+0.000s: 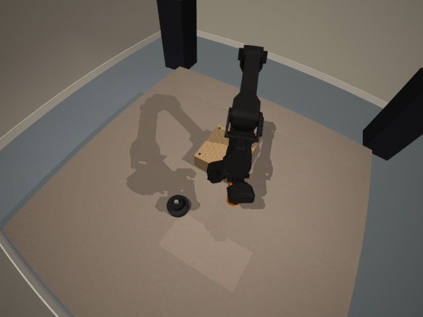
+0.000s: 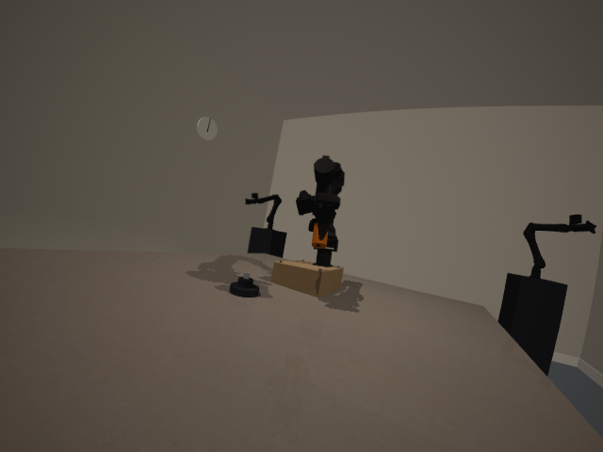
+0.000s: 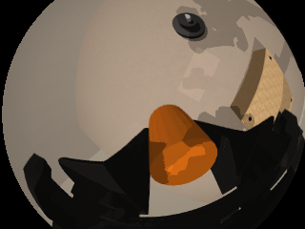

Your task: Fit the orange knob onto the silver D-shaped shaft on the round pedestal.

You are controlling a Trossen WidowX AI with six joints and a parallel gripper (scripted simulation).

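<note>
The orange knob (image 1: 232, 203) (image 2: 317, 237) (image 3: 180, 153) is held in the air, mostly hidden by the gripper in the top view. My gripper (image 2: 320, 234) (image 3: 170, 128) is shut on it, one finger on each side. In the exterior view the knob stands nearly upright with its wide end down. The hole underneath is out of view, so its flat side cannot be made out. The black round pedestal (image 1: 178, 212) (image 2: 243, 291) (image 3: 189, 31) stands on the table, left of the knob in the top and exterior views. The silver shaft (image 1: 176, 201) (image 2: 246, 275) (image 3: 187, 17) points up from it, bare.
A light wooden block (image 1: 209, 150) (image 2: 296, 279) (image 3: 263, 93) with dark dots at its corners lies under and behind the arm, right of the pedestal. A paler rectangle (image 1: 206, 253) marks the table in front. Two dark pillars stand beyond the table's edges.
</note>
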